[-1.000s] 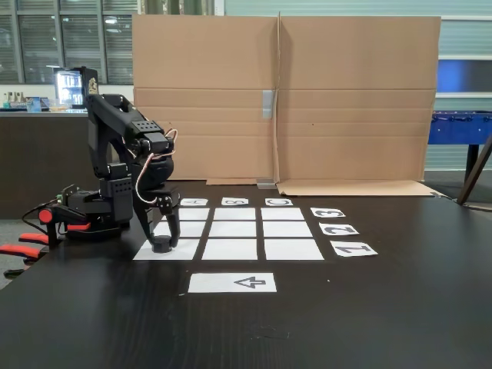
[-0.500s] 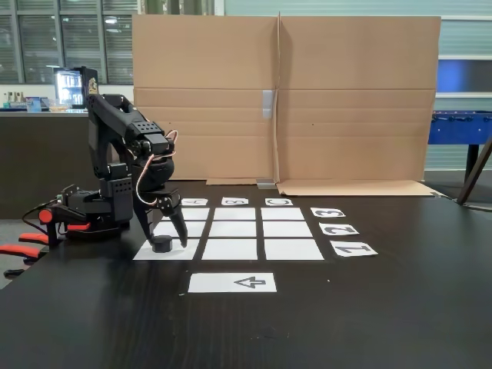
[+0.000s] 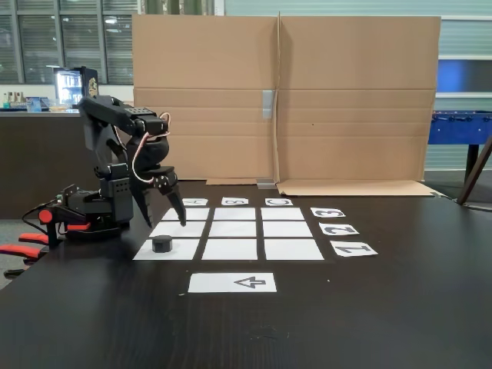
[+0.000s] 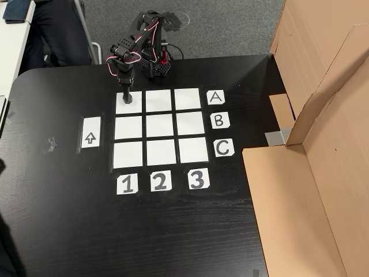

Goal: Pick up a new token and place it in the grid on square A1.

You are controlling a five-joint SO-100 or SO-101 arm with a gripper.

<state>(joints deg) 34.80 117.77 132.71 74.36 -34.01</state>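
**Token sits on the A1 corner cell, jaws lifted off it**

From my seat I see the gripper (image 3: pixel 165 209) hanging in the air with its jaws spread wide and nothing between them. In the fixed view the two black fingers (image 3: pixel 176 206) point down and splay apart like an upturned V. The token (image 3: pixel 161 244) lies below the fingertips and clear of them, resting flat on square A1 (image 3: pixel 178 250), the nearest left cell of the grid (image 3: pixel 234 229) in that view.

In the other view the gripper (image 4: pixel 127 92) hangs over the same corner cell, square A1 (image 4: pixel 121 107), and the token (image 4: pixel 128 99) shows as a dark spot just beneath the fingertips. I cannot tell from this angle how much air lies between them. That cell lines up with the "A" card (image 4: pixel 215 97) along its row and the "1" card (image 4: pixel 127 184) down its column.

The arrow strip (image 3: pixel 232 283) lies flat on the black table (image 3: pixel 369 315), on the camera side of the jaws and apart from them in the fixed view. A cardboard wall (image 3: pixel 346 100) stands behind the grid, well beyond the jaws.
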